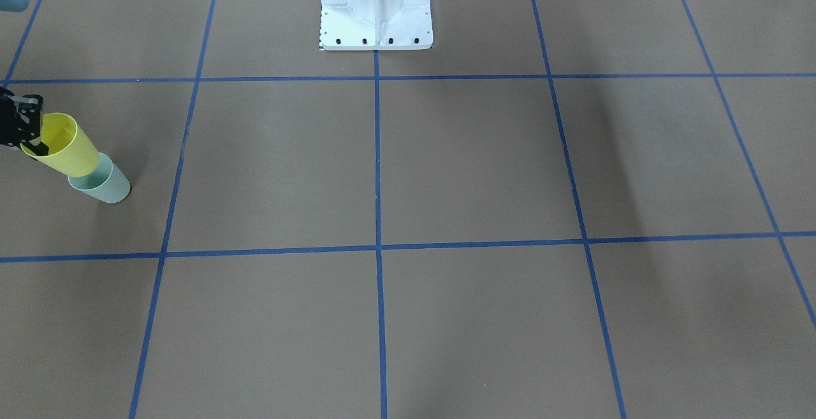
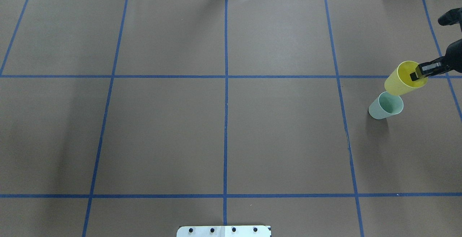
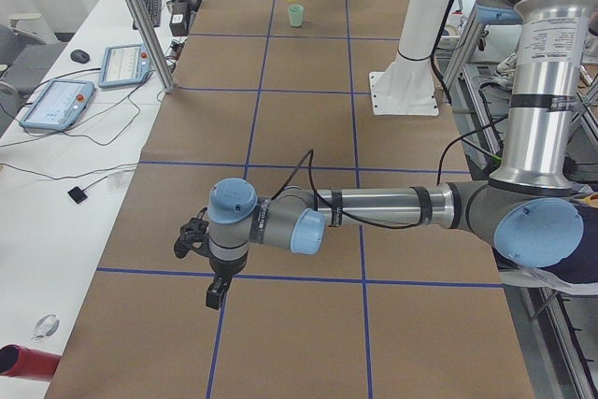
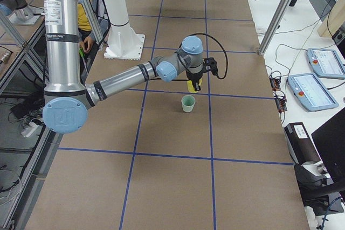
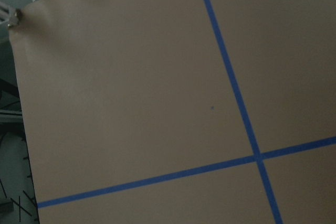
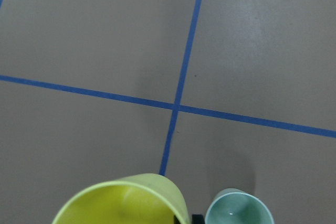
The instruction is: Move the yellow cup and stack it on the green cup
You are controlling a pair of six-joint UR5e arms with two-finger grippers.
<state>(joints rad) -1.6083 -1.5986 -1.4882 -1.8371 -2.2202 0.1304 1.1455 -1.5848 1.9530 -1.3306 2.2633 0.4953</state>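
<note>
My right gripper (image 2: 418, 74) is shut on the rim of the yellow cup (image 2: 404, 80), one finger inside and one outside. It holds the cup tilted and, as it seems, off the table at the far right. The green cup (image 2: 386, 105) stands upright on the table just beside and below it. In the front view the yellow cup (image 1: 64, 145) overlaps the green cup's (image 1: 102, 183) rim. The right wrist view shows the yellow rim (image 6: 123, 203) left of the green cup (image 6: 239, 211). My left gripper (image 3: 215, 292) hangs low over the table's left end; I cannot tell whether it is open.
The white robot base (image 1: 376, 11) stands at the table's middle on the robot's side. Blue tape lines (image 2: 225, 103) form a grid on the brown table. Beyond the far edge a side desk holds tablets (image 3: 56, 105) and metal posts (image 3: 140, 16).
</note>
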